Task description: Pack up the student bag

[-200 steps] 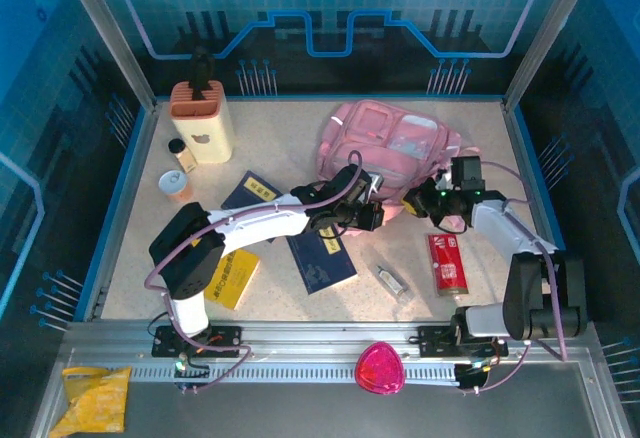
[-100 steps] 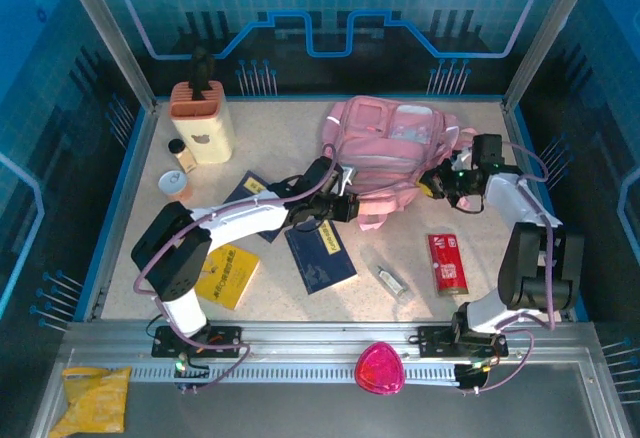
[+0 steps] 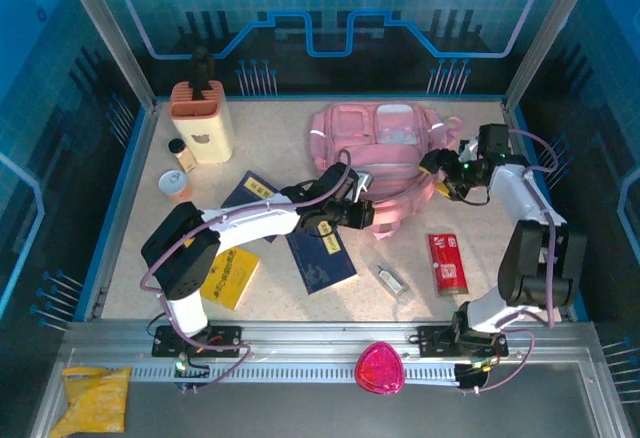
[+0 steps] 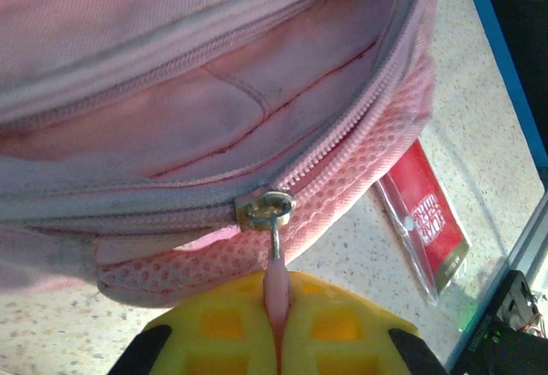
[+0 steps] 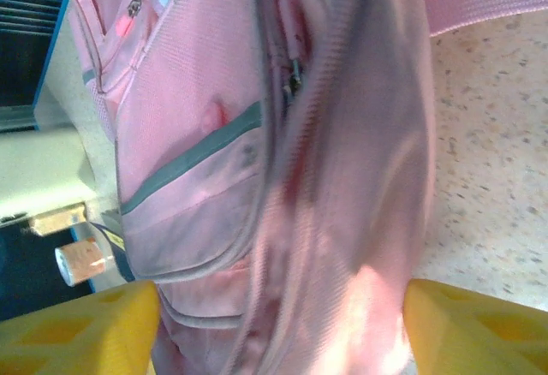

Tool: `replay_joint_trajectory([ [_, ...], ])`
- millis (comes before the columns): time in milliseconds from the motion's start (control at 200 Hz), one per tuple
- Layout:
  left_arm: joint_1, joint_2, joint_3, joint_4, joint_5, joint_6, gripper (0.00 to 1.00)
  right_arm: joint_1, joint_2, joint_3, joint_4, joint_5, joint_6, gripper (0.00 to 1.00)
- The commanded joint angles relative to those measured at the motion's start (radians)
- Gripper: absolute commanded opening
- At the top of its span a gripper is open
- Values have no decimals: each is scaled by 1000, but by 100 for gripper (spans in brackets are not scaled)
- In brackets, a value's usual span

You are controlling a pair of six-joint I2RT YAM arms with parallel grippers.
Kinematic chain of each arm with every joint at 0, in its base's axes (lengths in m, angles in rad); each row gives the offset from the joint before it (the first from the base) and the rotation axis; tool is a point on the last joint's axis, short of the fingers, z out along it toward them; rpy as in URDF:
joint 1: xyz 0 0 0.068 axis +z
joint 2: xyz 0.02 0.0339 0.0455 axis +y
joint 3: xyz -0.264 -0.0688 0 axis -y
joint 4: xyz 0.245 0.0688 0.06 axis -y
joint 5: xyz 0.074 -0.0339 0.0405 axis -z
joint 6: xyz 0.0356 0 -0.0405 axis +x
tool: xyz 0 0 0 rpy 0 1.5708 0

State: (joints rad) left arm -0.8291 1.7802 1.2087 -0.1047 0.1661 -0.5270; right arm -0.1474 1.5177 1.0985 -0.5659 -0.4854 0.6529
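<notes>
The pink backpack (image 3: 385, 143) lies toward the far right of the table (image 3: 275, 133), with its back edge close to the rear wall and its right end not far from the blue side rim. From where I stand, the left gripper (image 3: 355, 213) has reached across a dark blue book (image 3: 320, 258) to the bag's near edge. Seen close up, the left gripper (image 4: 276, 315) has its yellow fingers pinched together on the pink zip pull (image 4: 274, 281), which hangs from the metal slider (image 4: 265, 208). The right gripper (image 3: 437, 166) sits at the bag's right end, in the narrow strip between bag and rim. Its fingers (image 5: 77, 324) stand wide apart with the bag's side between them, and I can't tell whether they press on it. A red packet (image 3: 447, 263) lies on the near side, close to the bag's corner but apart from it, with a small clear bottle (image 3: 392, 280) to its left. The widest bare stretch runs from the bag's left end to the cream holder (image 3: 203, 123) at the far left.
</notes>
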Motion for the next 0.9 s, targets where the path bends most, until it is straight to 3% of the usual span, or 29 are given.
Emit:
replay_joint_trajectory([
  [0, -15, 0, 29, 73, 32, -55, 0, -22, -111, -60, -82, 23, -9, 86],
  [200, -42, 9, 48, 80, 20, -62, 0, 13, -255, -168, -121, -11, 36, 98],
  [325, -59, 7, 53, 90, 14, -66, 0, 71, -310, -280, -36, -48, 164, 96],
  [420, -69, 12, 63, 96, 13, -69, 0, 158, -333, -329, 28, 5, 262, 93],
  [545, -82, 18, 80, 93, 16, -71, 0, 206, -336, -391, 160, 41, 391, 84],
  [710, -106, 17, 98, 87, 22, -70, 0, 236, -277, -363, 190, 106, 398, 76],
  [890, -110, 12, 98, 81, 21, -69, 0, 217, -223, -318, 202, 141, 314, 44],
])
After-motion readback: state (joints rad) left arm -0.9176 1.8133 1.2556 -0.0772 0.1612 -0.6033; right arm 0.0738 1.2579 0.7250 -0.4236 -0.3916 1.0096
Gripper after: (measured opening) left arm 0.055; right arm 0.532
